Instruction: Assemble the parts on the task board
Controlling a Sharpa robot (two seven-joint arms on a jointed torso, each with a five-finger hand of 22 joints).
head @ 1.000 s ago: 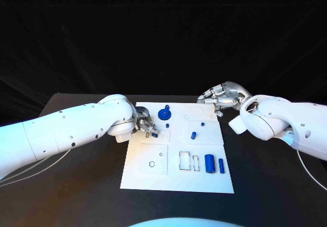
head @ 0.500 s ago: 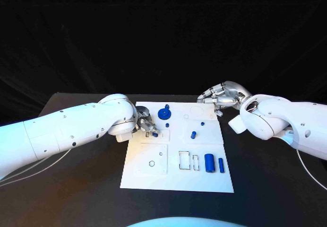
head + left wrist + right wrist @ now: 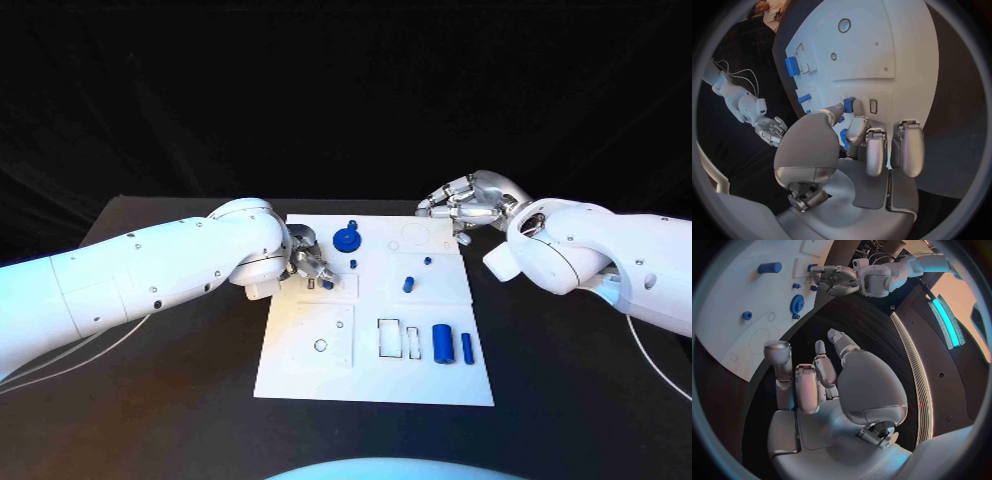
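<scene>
Head view: left hand (image 3: 306, 262) sits at the board's (image 3: 361, 375) left edge, fingers (image 3: 856, 127) pinching a small blue part (image 3: 327, 284) right at a slot there. Left wrist view shows the part (image 3: 848, 104) between thumb tip and one finger, just beside a small rectangular slot (image 3: 873, 106); other fingers curled alongside. Can't tell whether the part is seated or just above the board.

Right hand (image 3: 464, 205) is off the board's far right corner, over the table (image 3: 173, 420), fingers loosely apart, nothing in them. Right wrist view confirms it: open palm (image 3: 826, 385), no part.

Other pieces: blue gear (image 3: 346, 239) at far end, small peg (image 3: 410, 285) mid-board, two blue cylinders (image 3: 443, 343) near the front right, next to empty outlines.

Risks, as judged:
- Pinch is at the fingertips only; the part could rotate or slip if pressed into the slot off-axis, then jam tilted.
- Curled fingers are close to the board; a downward push could nudge the board sideways, since nothing visibly holds it, and shift the loose cylinders.
- Releasing before the part is fully down would likely leave it lying flat beside the slot.
- The slot looks small from above, so alignment is hard to check.
</scene>
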